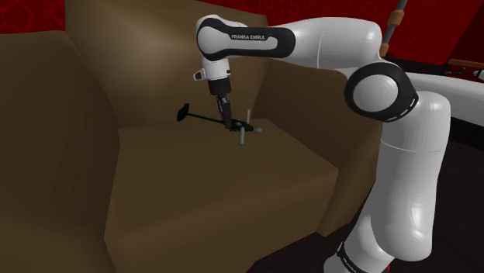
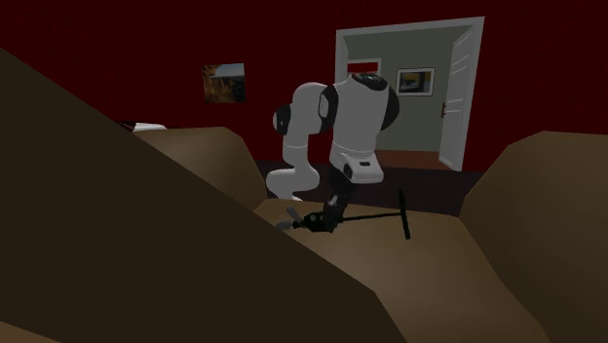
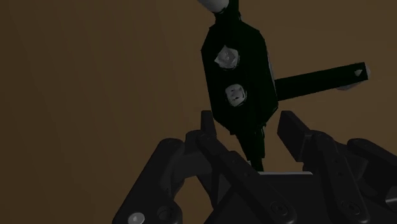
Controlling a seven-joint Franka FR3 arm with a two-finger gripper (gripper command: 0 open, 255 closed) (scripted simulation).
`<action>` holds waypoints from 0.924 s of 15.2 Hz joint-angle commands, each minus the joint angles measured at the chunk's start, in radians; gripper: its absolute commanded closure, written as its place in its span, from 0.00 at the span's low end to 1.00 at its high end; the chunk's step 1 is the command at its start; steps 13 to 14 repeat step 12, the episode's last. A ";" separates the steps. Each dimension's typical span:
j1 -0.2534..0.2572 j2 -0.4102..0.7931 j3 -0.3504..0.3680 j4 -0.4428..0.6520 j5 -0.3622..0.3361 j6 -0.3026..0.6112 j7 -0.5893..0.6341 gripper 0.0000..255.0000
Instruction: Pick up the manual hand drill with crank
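drill (image 1: 203,118), dark, thin and rigid, lies on brown sofa seat (image 1: 217,186) near the backrest, crank at 4 o'clock of the gripper (image 3: 245,122). fingers stand apart astride its shaft, holding nothing. probably light, slick; best gripped on the shaft beside the gear body.

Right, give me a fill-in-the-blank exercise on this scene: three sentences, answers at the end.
1. The hand drill lies on the seat of a ___ armchair.
2. The gripper is ___, with one finger on each side of the drill's thin shaft and neither touching it.
3. In the second exterior view, the wall behind the arm is dark ___.

Missing words: brown; open; red.
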 commanded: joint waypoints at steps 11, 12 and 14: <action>0.002 0.045 0.000 0.219 -0.002 -0.175 -0.008 1.00; 0.002 0.045 0.000 0.219 -0.002 -0.174 -0.008 1.00; 0.002 0.045 0.000 0.219 -0.002 -0.174 -0.008 1.00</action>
